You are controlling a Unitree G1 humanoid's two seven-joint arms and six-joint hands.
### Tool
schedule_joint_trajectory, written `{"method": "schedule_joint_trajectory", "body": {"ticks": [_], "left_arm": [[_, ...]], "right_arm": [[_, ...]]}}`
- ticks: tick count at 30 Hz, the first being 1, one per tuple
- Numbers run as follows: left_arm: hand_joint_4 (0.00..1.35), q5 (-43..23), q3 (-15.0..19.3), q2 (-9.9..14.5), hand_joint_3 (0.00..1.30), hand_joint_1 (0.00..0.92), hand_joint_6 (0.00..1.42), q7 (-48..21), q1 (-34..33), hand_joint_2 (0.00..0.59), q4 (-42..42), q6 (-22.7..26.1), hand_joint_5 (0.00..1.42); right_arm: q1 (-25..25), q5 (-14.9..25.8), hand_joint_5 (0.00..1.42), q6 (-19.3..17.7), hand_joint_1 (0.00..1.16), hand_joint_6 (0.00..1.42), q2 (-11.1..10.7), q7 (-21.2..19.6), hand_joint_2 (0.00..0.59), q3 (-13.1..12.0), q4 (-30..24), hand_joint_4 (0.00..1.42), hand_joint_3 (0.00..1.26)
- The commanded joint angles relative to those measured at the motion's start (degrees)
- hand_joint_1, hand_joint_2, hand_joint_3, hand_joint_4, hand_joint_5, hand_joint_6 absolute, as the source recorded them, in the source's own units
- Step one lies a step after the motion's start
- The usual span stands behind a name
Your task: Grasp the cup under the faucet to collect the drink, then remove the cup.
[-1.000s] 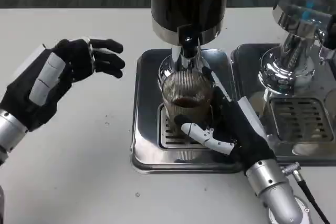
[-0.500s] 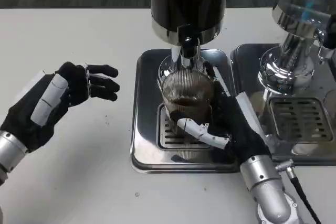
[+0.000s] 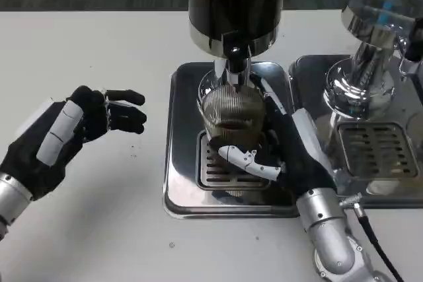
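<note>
Cup (image 3: 232, 115) w/ dark drink, under faucet (image 3: 236, 64)

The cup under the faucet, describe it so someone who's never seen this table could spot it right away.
Find the tall dark dispenser at the top middle, standing on a steel drip tray. Directly under its faucet sits the cup, with the right hand wrapped around it. It is the only ribbed clear glass here, with dark drink in it.
</note>
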Motion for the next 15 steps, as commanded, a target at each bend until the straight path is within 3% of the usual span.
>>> {"method": "schedule_joint_trajectory", "body": {"ticks": [1, 8, 15], "left_arm": [[0.53, 0.35, 0.19, 0.97, 0.49, 0.000, 0.40, 0.49, 0.28, 0.129, 0.64, -0.36, 0.53], [0.53, 0.43, 0.20, 0.84, 0.49, 0.000, 0.40, 0.76, 0.21, 0.131, 0.92, -0.66, 0.54], [0.54, 0.55, 0.07, 0.63, 0.49, 0.000, 0.40, 1.08, 0.25, 0.133, 1.28, -0.82, 0.54]], "right_arm": [[1.10, -1.39, 0.44, 0.96, 0.73, 0.69, 0.45, -0.76, 0.205, 1.46, 1.43, 0.29, 0.21], [2.53, -3.85, 0.70, -1.37, 0.78, 1.06, 1.03, -8.72, 0.203, 2.05, 1.49, 0.54, 0.42], [3.72, -5.52, 0.79, -4.55, 0.77, 1.15, 1.30, -15.85, 0.202, 2.24, 2.43, 0.63, 0.50]]}}
